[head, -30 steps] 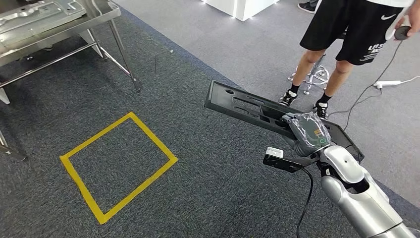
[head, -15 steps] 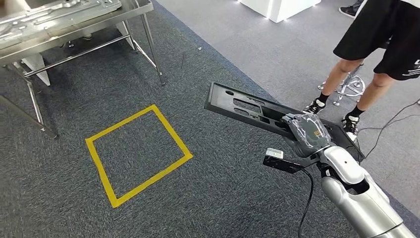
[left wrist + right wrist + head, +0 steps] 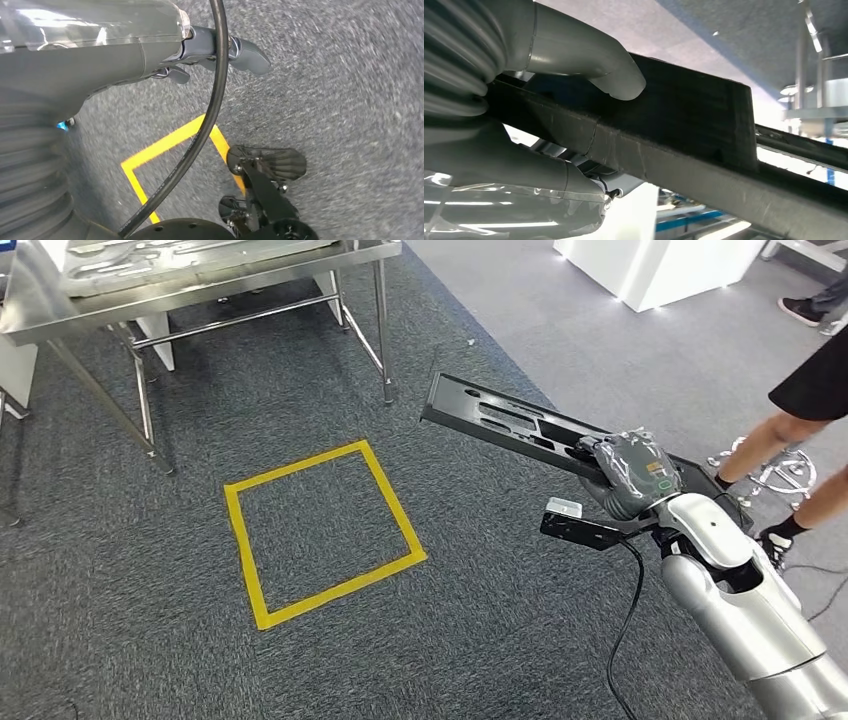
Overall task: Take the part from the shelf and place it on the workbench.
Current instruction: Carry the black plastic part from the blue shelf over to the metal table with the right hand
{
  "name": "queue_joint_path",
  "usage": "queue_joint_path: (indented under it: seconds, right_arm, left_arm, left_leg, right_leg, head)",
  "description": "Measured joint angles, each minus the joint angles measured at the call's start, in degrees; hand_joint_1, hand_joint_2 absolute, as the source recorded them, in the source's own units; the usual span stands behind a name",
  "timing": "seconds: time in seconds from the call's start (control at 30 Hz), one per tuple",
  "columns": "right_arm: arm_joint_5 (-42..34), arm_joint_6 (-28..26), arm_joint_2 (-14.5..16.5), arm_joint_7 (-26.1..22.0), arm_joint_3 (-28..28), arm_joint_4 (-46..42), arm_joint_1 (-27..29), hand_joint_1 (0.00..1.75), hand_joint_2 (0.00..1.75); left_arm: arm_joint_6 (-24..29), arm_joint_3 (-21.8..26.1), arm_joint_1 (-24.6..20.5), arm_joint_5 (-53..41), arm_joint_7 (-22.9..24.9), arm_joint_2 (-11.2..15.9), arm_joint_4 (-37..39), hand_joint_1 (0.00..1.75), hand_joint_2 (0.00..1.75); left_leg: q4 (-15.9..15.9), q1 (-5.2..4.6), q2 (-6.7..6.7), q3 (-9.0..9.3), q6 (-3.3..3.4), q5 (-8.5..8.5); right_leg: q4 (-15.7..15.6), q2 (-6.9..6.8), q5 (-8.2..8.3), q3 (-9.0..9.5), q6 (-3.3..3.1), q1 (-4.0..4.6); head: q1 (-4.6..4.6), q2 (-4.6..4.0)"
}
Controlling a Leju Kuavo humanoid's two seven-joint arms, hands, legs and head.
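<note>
Gripping black part (image 3: 500, 420), right hand (image 3: 625, 472); wrist view shows thumb (image 3: 589, 55) on edge.

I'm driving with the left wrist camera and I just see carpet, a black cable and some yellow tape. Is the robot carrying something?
Observer: Yes. The right robot hand holds a long black part that sticks out in front over the carpet.
Operator: Is it holding it properly?
Observer: In the right wrist view the thumb lies over the part's top edge, and the part runs between the thumb and the rest of the robot hand.
Operator: Where's the workbench?
Observer: In the head view a metal workbench stands ahead and to the left, beyond the yellow tape square on the floor.
</note>
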Motion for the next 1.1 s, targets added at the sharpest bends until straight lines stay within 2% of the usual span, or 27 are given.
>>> queue_joint_path:
  seconds: [0.03,0.1,0.13,0.17,0.2,0.23,0.27,0.33,0.37,0.4,0.43,0.47,0.5,0.53,0.57,0.63,0.67,0.7,0.77,0.8,0.83,0.9,0.93,0.97,1.0,1.03,1.1]
  right_arm:
    - [-0.02,0.06,-0.01,0.04,0.0,0.2,-0.29,1.75,1.75]
    - [-0.07,0.11,-0.01,0.02,0.04,0.57,-1.16,1.75,1.75]
    - [-0.11,0.17,-0.03,0.01,0.09,0.76,-1.61,1.75,1.75]
    - [-0.15,0.26,-0.04,0.0,0.15,0.97,-1.98,1.75,1.75]
    - [-0.19,0.38,-0.01,0.01,0.24,1.19,-2.31,1.75,1.75]
    - [-0.21,0.52,0.04,0.03,0.3,1.39,-2.64,1.75,1.75]
    - [-0.2,0.65,0.16,0.07,0.36,1.57,-3.02,1.75,1.75]
    - [-0.2,0.85,0.41,0.11,0.44,1.88,-3.8,1.75,1.75]
    - [-0.2,0.92,0.49,0.13,0.46,2.02,-4.13,1.75,1.75]
    - [-0.21,0.97,0.55,0.14,0.49,2.2,-4.34,1.75,1.75]
    - [-0.21,1.0,0.61,0.15,0.54,2.4,-4.49,1.75,1.75]
    - [-0.21,1.04,0.69,0.16,0.61,2.62,-4.59,1.75,1.75]
    - [-0.21,1.04,0.79,0.16,0.74,2.83,-4.68,1.75,1.75]
    - [-0.21,1.05,0.91,0.16,0.92,3.02,-4.8,1.75,1.75]
    - [-0.21,1.05,0.99,0.15,1.08,3.19,-4.98,1.75,1.75]
    - [-0.21,1.06,1.1,0.16,1.28,3.44,-5.52,1.75,1.75]
    - [-0.23,1.07,1.15,0.17,1.31,3.56,-5.81,1.75,1.75]
    - [-0.25,1.09,1.2,0.17,1.35,3.68,-6.06,1.75,1.75]
    - [-0.27,1.12,1.37,0.17,1.53,3.9,-6.39,1.75,1.75]
    - [-0.27,1.14,1.46,0.17,1.62,3.97,-6.5,1.75,1.75]
    - [-0.28,1.14,1.51,0.17,1.68,4.04,-6.59,1.75,1.75]
    - [-0.3,1.15,1.54,0.17,1.71,4.22,-6.67,1.75,1.75]
    - [-0.31,1.17,1.53,0.17,1.74,4.35,-6.63,1.75,1.75]
    - [-0.32,1.18,1.53,0.17,1.8,4.5,-6.54,1.75,1.75]
    - [-0.31,1.2,1.54,0.18,1.89,4.62,-6.46,1.75,1.75]
    - [-0.31,1.2,1.54,0.2,1.96,4.71,-6.42,1.75,1.75]
    - [-0.3,1.18,1.54,0.27,2.04,4.78,-6.54,1.75,1.75]
  left_arm:
    - [-0.16,0.25,0.0,0.11,-0.14,-0.05,0.0,0.0,1.75]
    - [-0.38,0.58,-0.01,0.15,-0.28,-0.11,-0.01,0.0,1.75]
    - [-0.48,0.68,-0.07,0.15,-0.25,-0.13,-0.01,0.0,1.75]
    - [-0.56,0.77,-0.12,0.14,-0.15,-0.13,-0.01,0.0,1.75]
    - [-0.62,0.87,-0.14,0.14,0.04,-0.13,-0.01,0.0,1.75]
    - [-0.65,0.97,-0.1,0.13,0.27,-0.11,-0.01,0.0,1.75]
    - [-0.7,1.04,0.02,0.11,0.51,-0.12,-0.01,0.0,1.75]
    - [-0.79,1.11,0.1,0.05,0.81,-0.13,-0.01,0.0,1.75]
    - [-0.81,1.12,0.05,0.01,0.89,-0.15,0.0,0.0,1.75]
    - [-0.82,1.14,-0.09,-0.02,0.95,-0.15,0.0,0.0,1.75]
    - [-0.81,1.16,-0.21,-0.02,1.01,-0.15,0.0,0.0,1.75]
    - [-0.81,1.22,-0.23,-0.03,1.1,-0.15,0.0,0.0,1.75]
    - [-0.81,1.3,-0.18,-0.04,1.22,-0.15,0.0,0.0,1.75]
    - [-0.81,1.38,-0.1,-0.07,1.35,-0.15,0.0,0.0,1.75]
    - [-0.81,1.48,-0.02,-0.09,1.47,-0.15,0.0,0.0,1.75]
    - [-0.81,1.66,-0.1,-0.12,1.62,-0.15,0.0,0.0,1.75]
    - [-0.81,1.74,-0.17,-0.14,1.71,-0.15,0.0,0.0,1.75]
    - [-0.81,1.81,-0.2,-0.17,1.78,-0.15,0.0,0.0,1.75]
    - [-0.81,1.93,-0.04,-0.26,1.96,-0.16,-0.01,0.0,1.75]
    - [-0.81,1.97,0.03,-0.29,2.0,-0.18,-0.01,0.0,1.75]
    - [-0.81,1.98,0.04,-0.32,2.02,-0.2,-0.02,0.0,1.75]
    - [-0.81,2.0,-0.11,-0.35,2.03,-0.25,-0.02,0.0,1.75]
    - [-0.81,2.01,-0.21,-0.36,2.03,-0.25,-0.02,0.0,1.75]
    - [-0.81,2.01,-0.26,-0.36,2.04,-0.26,-0.02,0.0,1.75]
    - [-0.81,2.01,-0.29,-0.36,2.05,-0.26,-0.02,0.0,1.75]
    - [-0.81,2.01,-0.27,-0.36,2.06,-0.26,-0.02,0.0,1.75]
    - [-0.81,2.01,-0.16,-0.37,2.08,-0.28,-0.02,0.0,1.75]
  left_leg:
    - [0.34,0.06,-0.89,0.07,-0.16,-0.25]
    - [1.43,0.13,-2.48,-0.13,-0.69,-0.97]
    - [1.89,0.18,-3.16,-0.51,-1.01,-1.22]
    - [2.23,0.31,-3.81,-0.97,-1.33,-1.32]
    - [2.37,0.45,-4.52,-1.38,-1.66,-1.25]
    - [2.27,0.56,-5.12,-1.68,-1.98,-1.17]
    - [2.5,0.54,-4.78,-1.88,-2.32,-1.28]
    - [5.31,0.41,-1.86,-3.39,-3.05,-2.67]
    - [8.33,0.52,0.12,-4.95,-3.38,-3.95]
    - [12.13,0.75,1.39,-7.09,-3.68,-5.36]
    - [15.58,1.03,1.99,-9.16,-3.92,-6.31]
    - [17.7,1.27,2.32,-10.6,-4.11,-6.45]
    - [17.67,1.48,2.54,-10.98,-4.26,-5.44]
    - [15.22,1.62,2.89,-10.06,-4.32,-3.44]
    - [11.21,1.68,3.64,-8.28,-4.27,-1.1]
    - [4.35,1.2,5.64,-5.03,-3.87,1.38]
    - [2.81,0.93,6.19,-4.36,-3.57,1.51]
    - [2.51,0.65,6.1,-4.29,-3.26,1.14]
    - [2.1,0.78,4.77,-4.15,-2.49,1.2]
    - [1.79,0.93,4.12,-3.89,-2.05,1.29]
    - [1.46,1.1,3.56,-3.61,-1.64,1.41]
    - [1.21,1.19,2.37,-3.35,-1.06,1.45]
    - [1.23,1.1,1.68,-3.3,-0.92,1.4]
    - [1.25,1.01,0.88,-3.23,-0.82,1.32]
    - [1.29,0.9,0.23,-3.11,-0.76,1.24]
    - [1.34,0.81,-0.34,-2.94,-0.72,1.13]
    - [1.58,0.63,-1.22,-2.63,-0.86,0.78]
  right_leg:
    - [-2.79,0.29,2.36,0.86,0.15,-0.19]
    - [-9.85,2.59,6.15,3.66,0.25,-0.73]
    - [-12.0,3.78,6.79,4.56,0.09,-0.92]
    - [-12.97,4.6,6.66,4.93,-0.16,-0.93]
    - [-13.25,4.67,6.45,4.96,-0.48,-0.81]
    - [-13.38,4.0,6.44,5.0,-0.89,-0.85]
    - [-13.72,3.3,6.47,5.2,-1.23,-0.87]
    - [-14.25,1.83,6.43,5.83,-1.98,-1.08]
    - [-14.36,1.05,6.29,6.12,-2.26,-0.98]
    - [-14.39,0.2,6.09,6.36,-2.45,-0.9]
    - [-14.39,-0.66,5.86,6.58,-2.53,-0.85]
    - [-14.39,-1.49,5.63,6.83,-2.52,-0.84]
    - [-14.38,-2.27,5.38,7.13,-2.42,-0.86]
    - [-14.38,-2.99,5.11,7.51,-2.26,-0.9]
    - [-14.39,-3.67,4.81,7.93,-2.04,-0.93]
    - [-14.41,-4.91,4.25,8.54,-1.43,-0.7]
    - [-14.47,-5.48,4.05,8.72,-1.11,-0.49]
    - [-14.63,-6.06,3.93,8.88,-0.8,-0.31]
    - [-14.94,-6.76,3.63,9.48,-0.16,-0.3]
    - [-14.42,-5.95,3.08,9.48,0.07,-0.43]
    - [-12.81,-4.53,2.02,8.88,0.18,-0.55]
    - [-5.98,-1.2,-1.23,5.28,0.11,-0.59]
    - [-2.13,-0.43,-2.52,2.96,0.07,-0.51]
    - [0.52,-0.1,-2.86,1.05,0.03,-0.42]
    - [1.14,0.0,-2.03,0.07,-0.05,-0.34]
    - [-0.47,0.05,-0.09,0.2,-0.21,-0.29]
    - [-7.71,0.42,4.73,2.66,-0.74,-0.15]
  head:
    - [0.0,0.0]
    - [0.01,0.0]
    - [0.01,0.0]
    - [0.01,0.0]
    - [0.01,0.0]
    - [0.0,0.0]
    - [0.01,0.0]
    - [-0.03,0.0]
    - [-0.05,0.0]
    - [-0.07,0.0]
    - [-0.07,0.0]
    - [-0.08,0.0]
    - [-0.08,0.0]
    - [-0.08,0.0]
    - [-0.08,0.0]
    - [-0.07,0.0]
    - [-0.07,0.0]
    - [-0.06,0.0]
    - [-0.05,0.0]
    - [-0.05,0.0]
    - [-0.04,0.0]
    - [-0.03,0.0]
    - [-0.03,0.0]
    - [-0.03,0.0]
    - [-0.03,0.0]
    - [-0.03,0.0]
    - [-0.03,0.0]
